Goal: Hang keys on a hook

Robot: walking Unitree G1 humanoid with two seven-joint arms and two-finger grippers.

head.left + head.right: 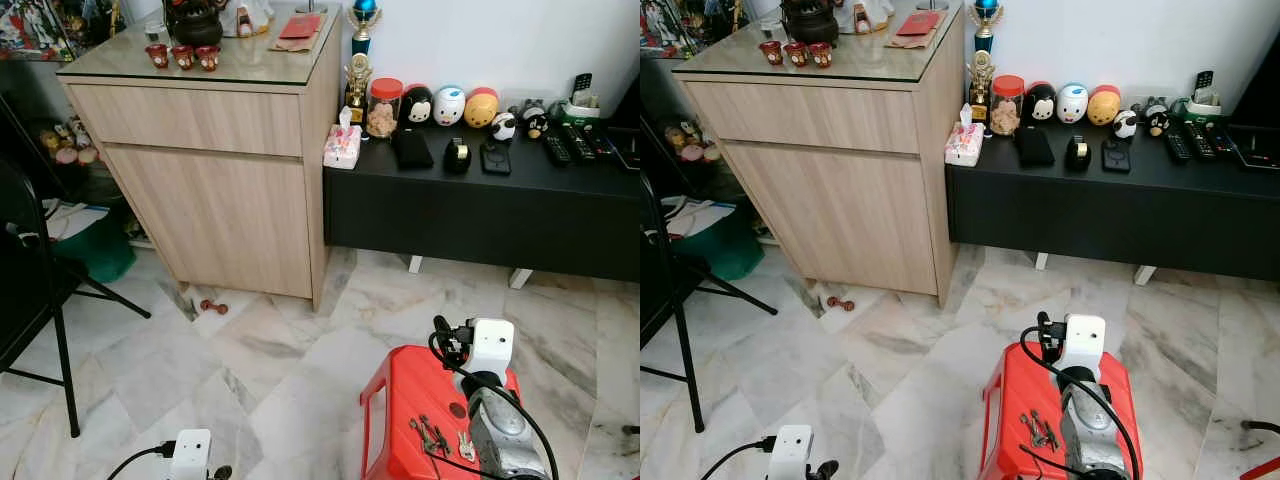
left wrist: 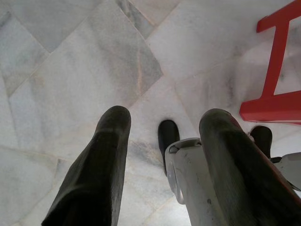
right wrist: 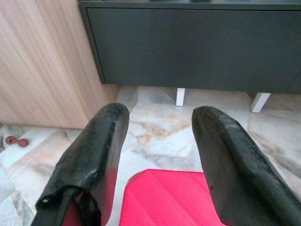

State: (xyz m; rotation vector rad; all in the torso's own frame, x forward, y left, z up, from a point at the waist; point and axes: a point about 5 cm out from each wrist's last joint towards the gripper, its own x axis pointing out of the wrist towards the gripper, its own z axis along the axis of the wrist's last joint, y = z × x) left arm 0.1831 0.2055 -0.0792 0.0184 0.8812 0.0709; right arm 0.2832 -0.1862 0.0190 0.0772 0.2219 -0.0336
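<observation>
A small bunch of keys (image 1: 433, 437) lies flat on the red stool (image 1: 400, 400), just beside the right arm; light, loose and likely slippery metal, best pinched at the ring. The right gripper (image 3: 157, 155) hovers over the stool's far edge, jaws released. The left gripper (image 2: 164, 155) hangs idle above the marble floor (image 1: 270, 370), jaws parted. No hook can be made out.

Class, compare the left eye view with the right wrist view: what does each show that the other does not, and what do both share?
Left eye view alone: the keys lying on the red stool, the glass-topped wooden cabinet's top with small red cups, and the items on the black console, such as a tissue box and remotes.

Right wrist view alone: the right gripper close up, jaws open, holding nothing, above the stool's edge.

Shared: the stool, the console front, the cabinet side, the marble floor.
</observation>
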